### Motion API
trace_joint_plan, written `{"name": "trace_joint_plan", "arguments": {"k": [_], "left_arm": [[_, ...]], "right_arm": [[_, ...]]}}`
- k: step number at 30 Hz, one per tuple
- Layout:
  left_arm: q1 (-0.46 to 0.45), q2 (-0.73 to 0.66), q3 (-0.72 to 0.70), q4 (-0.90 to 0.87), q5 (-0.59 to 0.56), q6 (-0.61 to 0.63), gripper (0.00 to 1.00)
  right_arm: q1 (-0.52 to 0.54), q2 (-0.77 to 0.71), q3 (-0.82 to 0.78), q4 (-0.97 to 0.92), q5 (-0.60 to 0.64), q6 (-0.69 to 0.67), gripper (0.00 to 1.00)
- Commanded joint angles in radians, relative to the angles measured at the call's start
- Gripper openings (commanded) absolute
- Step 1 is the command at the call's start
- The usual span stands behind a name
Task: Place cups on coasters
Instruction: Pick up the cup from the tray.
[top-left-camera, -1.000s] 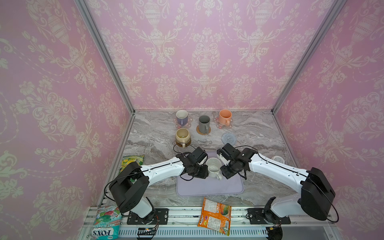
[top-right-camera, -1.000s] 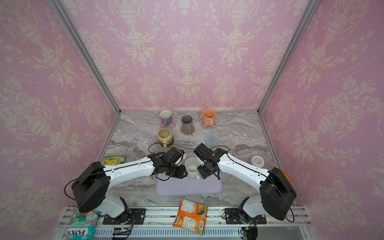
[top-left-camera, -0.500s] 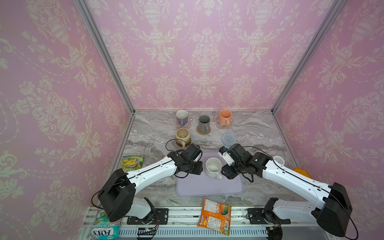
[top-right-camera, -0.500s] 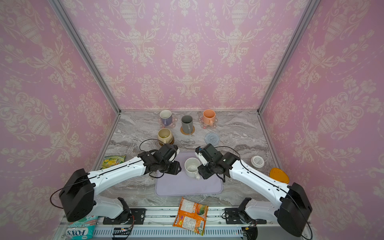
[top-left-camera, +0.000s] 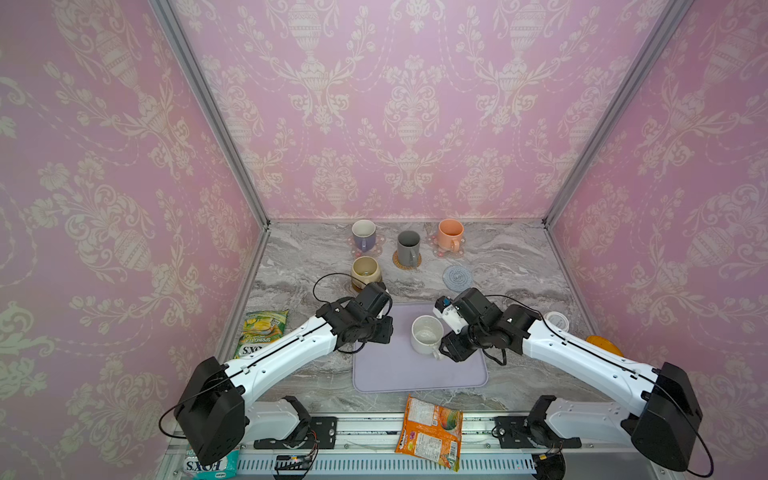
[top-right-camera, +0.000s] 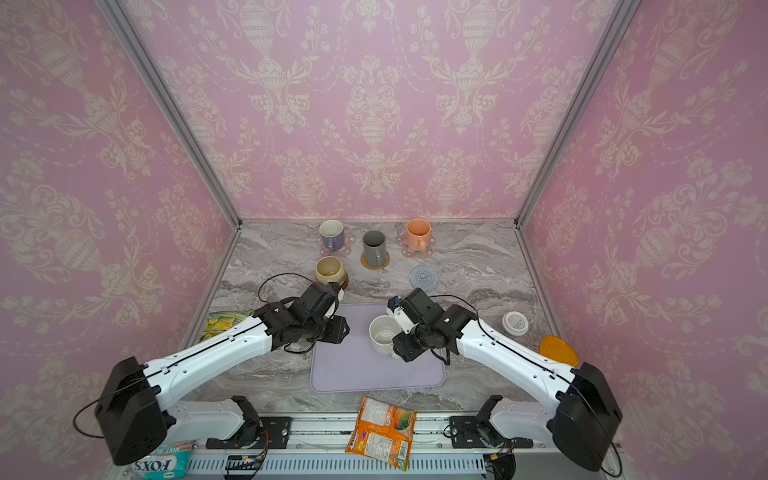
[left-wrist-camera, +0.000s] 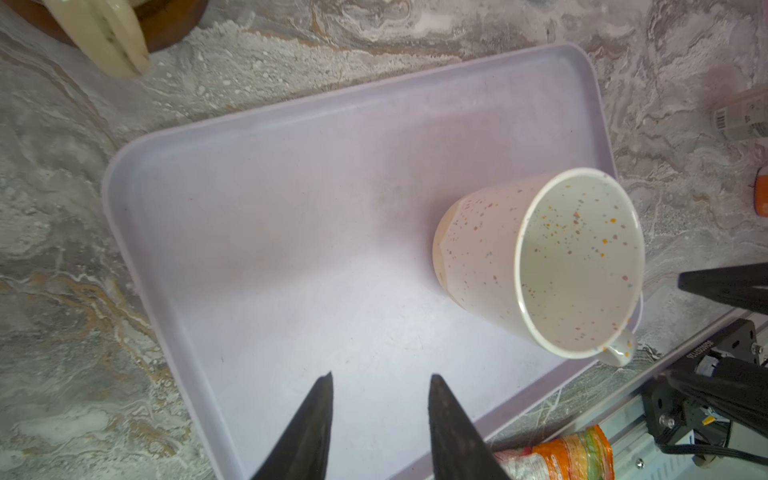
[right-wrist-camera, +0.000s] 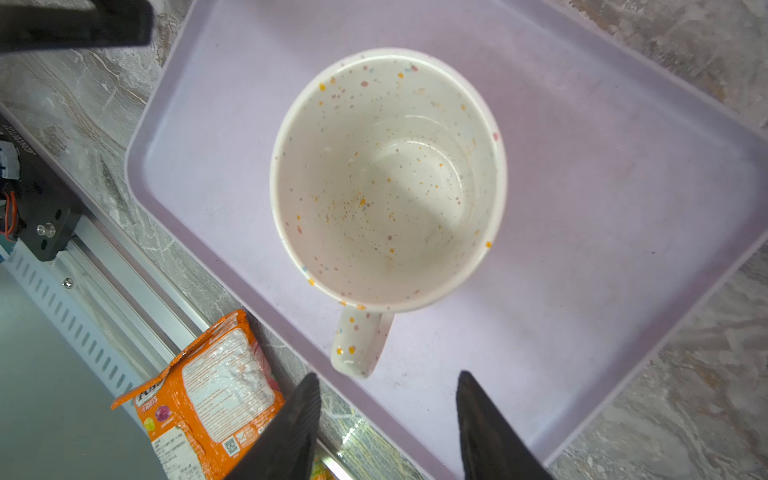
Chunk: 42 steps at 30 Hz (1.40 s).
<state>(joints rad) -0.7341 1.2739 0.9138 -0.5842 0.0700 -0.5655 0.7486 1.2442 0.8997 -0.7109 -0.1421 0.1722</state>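
1. Mug first: the speckled white ceramic mug (top-left-camera: 426, 334) stood upright on the large lavender rectangular tray (top-left-camera: 399, 374), in its far right part. It was the one cup not yet on a mat, and its handle pointed toward the tray's near right side.
2. I had the right gripper (right-wrist-camera: 387, 375) over the tray, just right of the mug, with its jaws well apart and nothing between them. The handle lay just ahead of the gap, which I judged was the reason for that approach angle. I saw no contact.
3. My left gripper (left-wrist-camera: 380, 375) hung over the tray's left side, jaws parted a little and empty. It was well apart from the mug, so I judged it was simply out of the way.
4. Beyond the tray's far right corner lay the grey-blue disc coaster (top-left-camera: 457, 277), bare. I took it as the mug's destination.
5. Beyond the tray's far edge the other four mugs each sat on a mat, so that part looked done:
   - the lavender mug (top-left-camera: 364, 235)
   - the dark grey mug (top-left-camera: 408, 248)
   - the peach-orange mug (top-left-camera: 450, 235)
   - the rounded beige mug (top-left-camera: 365, 272)
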Motion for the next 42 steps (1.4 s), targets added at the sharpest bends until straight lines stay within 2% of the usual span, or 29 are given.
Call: {"name": "trace_joint_plan", "arguments": {"k": [1, 17, 23, 42], "left_arm": [[0.023, -0.046, -0.008, -0.001, -0.061, -0.006, 0.41], [0.074, -0.138, -0.066, 0.030, -0.093, -0.053, 0.43], [0.076, -0.144, -0.067, 0.029, -0.093, -0.057, 0.43], [0.082, -0.182, -0.102, 0.032, -0.105, -0.067, 0.43]], "right_arm": [[0.009, 0.049, 0.006, -0.005, 0.007, 0.027, 0.54], [0.036, 0.146, 0.046, 0.026, -0.020, 0.072, 0.52], [0.056, 0.194, 0.079, 0.015, 0.007, 0.072, 0.51], [0.097, 0.283, 0.149, -0.018, 0.108, 0.104, 0.36]]}}
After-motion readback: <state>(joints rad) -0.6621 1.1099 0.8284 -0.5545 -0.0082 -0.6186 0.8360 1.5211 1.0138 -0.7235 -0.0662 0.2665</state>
